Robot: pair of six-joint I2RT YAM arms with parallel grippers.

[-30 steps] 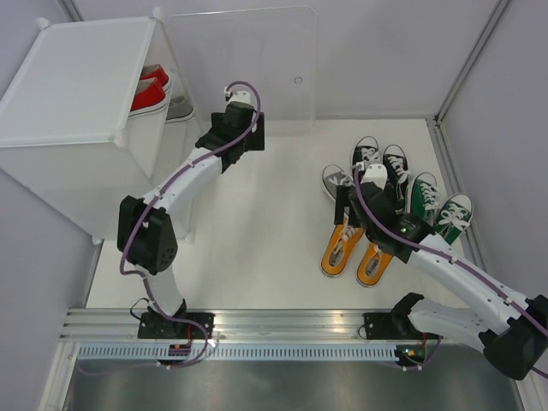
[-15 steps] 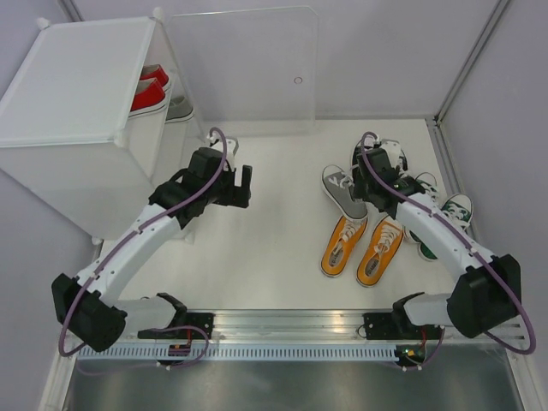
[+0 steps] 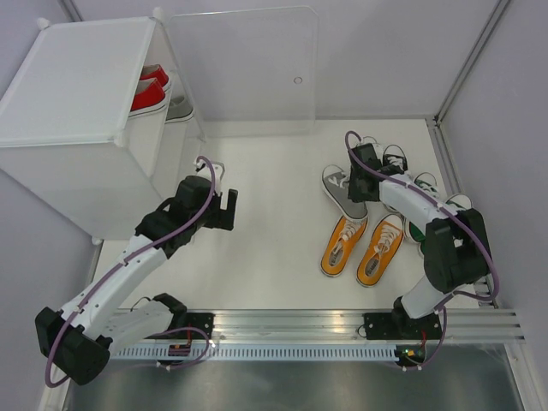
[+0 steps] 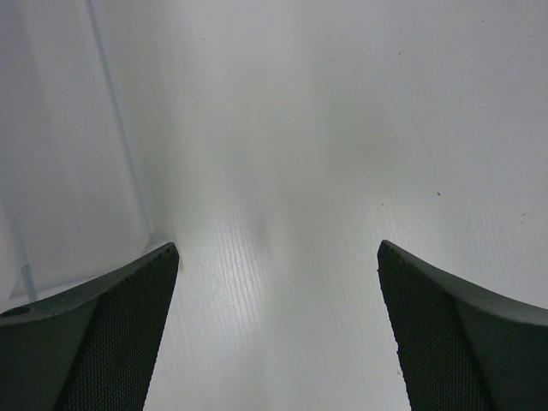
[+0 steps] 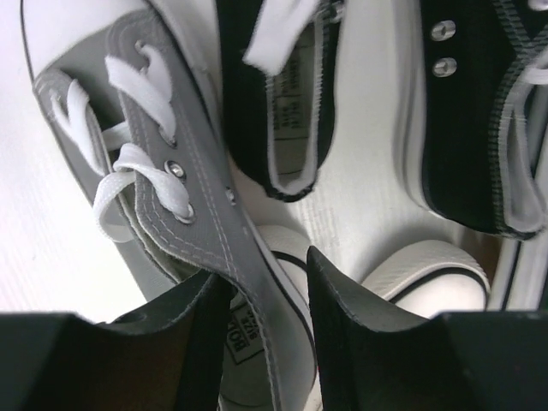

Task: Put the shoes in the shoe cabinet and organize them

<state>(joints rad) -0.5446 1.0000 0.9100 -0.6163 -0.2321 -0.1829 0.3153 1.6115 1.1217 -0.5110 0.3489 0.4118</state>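
White desk [image 3: 274, 235] bearing the shoe cabinet [image 3: 77, 94] at upper left and, right of centre, orange pair [image 3: 364, 248], grey sneaker [image 3: 342, 190] and black sneakers [image 3: 396, 159].

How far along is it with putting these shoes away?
Done: red shoes sit in the cabinet. In hand: the right gripper pinches a grey shoe; the left gripper is open and empty. Left: orange pair, black pair and green pair, on the table.

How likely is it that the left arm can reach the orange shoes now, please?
Probably yes: the left hand is open, and only bare table lies between it and the orange shoes; the right hand is at the grey shoe.
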